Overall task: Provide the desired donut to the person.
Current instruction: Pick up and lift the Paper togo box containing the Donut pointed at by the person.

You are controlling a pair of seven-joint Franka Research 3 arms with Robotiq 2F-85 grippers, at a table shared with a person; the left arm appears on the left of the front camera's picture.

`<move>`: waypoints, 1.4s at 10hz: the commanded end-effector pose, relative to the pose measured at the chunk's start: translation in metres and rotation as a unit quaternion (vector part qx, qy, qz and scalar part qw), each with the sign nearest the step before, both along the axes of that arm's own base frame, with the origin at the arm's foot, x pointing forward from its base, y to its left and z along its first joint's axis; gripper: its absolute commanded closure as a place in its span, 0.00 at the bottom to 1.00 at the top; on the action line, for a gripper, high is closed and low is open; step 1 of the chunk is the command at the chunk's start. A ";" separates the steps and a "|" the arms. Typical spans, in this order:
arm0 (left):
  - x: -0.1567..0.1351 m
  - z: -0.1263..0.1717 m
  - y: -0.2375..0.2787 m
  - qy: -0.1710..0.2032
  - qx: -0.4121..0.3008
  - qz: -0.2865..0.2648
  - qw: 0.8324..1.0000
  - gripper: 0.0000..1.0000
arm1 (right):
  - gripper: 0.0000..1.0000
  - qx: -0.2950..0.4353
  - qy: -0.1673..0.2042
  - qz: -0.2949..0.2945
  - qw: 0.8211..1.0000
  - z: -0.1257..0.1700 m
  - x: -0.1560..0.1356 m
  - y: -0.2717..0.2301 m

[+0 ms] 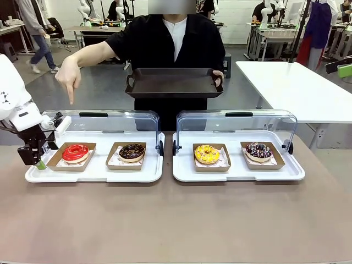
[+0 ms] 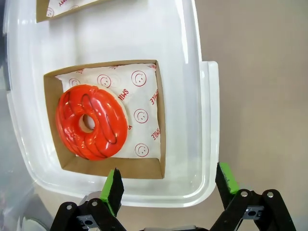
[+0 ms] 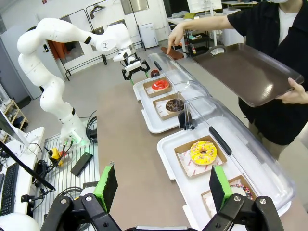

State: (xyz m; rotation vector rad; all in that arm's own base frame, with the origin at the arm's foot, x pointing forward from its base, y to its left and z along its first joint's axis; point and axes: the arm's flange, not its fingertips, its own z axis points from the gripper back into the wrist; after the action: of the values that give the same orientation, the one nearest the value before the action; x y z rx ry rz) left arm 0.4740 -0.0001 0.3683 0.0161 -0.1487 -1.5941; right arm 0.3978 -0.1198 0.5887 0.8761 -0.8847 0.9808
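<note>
Left hand (image 2: 168,169) and right hand (image 3: 162,167) spread; left hovers at tray (image 2: 180,120) rim by red donut (image 2: 91,122).

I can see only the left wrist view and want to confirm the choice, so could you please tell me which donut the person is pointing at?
Observer: The person's hand points a finger down over the clear lid just behind the red donut, the leftmost of the four.
Operator: Thank you. Is there somewhere to deliver it?
Observer: Yes, the person's other hand holds out an empty dark tray behind the middle of the display.
Operator: And could the right arm get in the way?
Observer: Probably not. The right gripper is raised clear of both display trays, its jaws open and empty.
</note>
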 end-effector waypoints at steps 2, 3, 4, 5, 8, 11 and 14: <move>0.005 -0.024 0.000 -0.009 0.018 0.007 1.000 0.00 | 0.00 0.005 -0.003 0.004 1.000 0.000 0.000 0.001; 0.008 -0.030 0.000 -0.009 0.020 0.011 1.000 0.00 | 0.00 0.005 -0.003 0.004 1.000 0.000 0.000 0.001; 0.011 -0.034 0.001 -0.013 0.017 0.013 1.000 0.00 | 0.00 0.005 -0.003 0.004 1.000 0.000 0.000 0.001; 0.014 -0.036 0.001 -0.021 0.019 0.017 0.999 0.00 | 0.00 0.005 -0.003 0.004 1.000 0.000 0.000 0.001; 0.022 -0.041 0.003 -0.026 0.022 0.025 0.999 0.00 | 0.00 0.005 -0.003 0.004 1.000 0.000 0.000 0.001; 0.023 -0.043 0.002 -0.021 0.019 0.019 0.999 0.55 | 0.00 0.005 -0.003 0.004 1.000 0.000 0.000 0.001; 0.023 -0.043 0.002 -0.017 0.020 0.022 0.999 1.00 | 0.00 0.005 -0.003 0.004 1.000 0.000 0.000 0.001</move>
State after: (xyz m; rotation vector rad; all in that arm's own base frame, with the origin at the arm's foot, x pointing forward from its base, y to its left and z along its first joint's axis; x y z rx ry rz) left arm 0.4937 0.0018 0.3269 0.0664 -0.1656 -1.5648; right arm 0.3977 -0.1201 0.5887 0.8754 -0.8848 0.9801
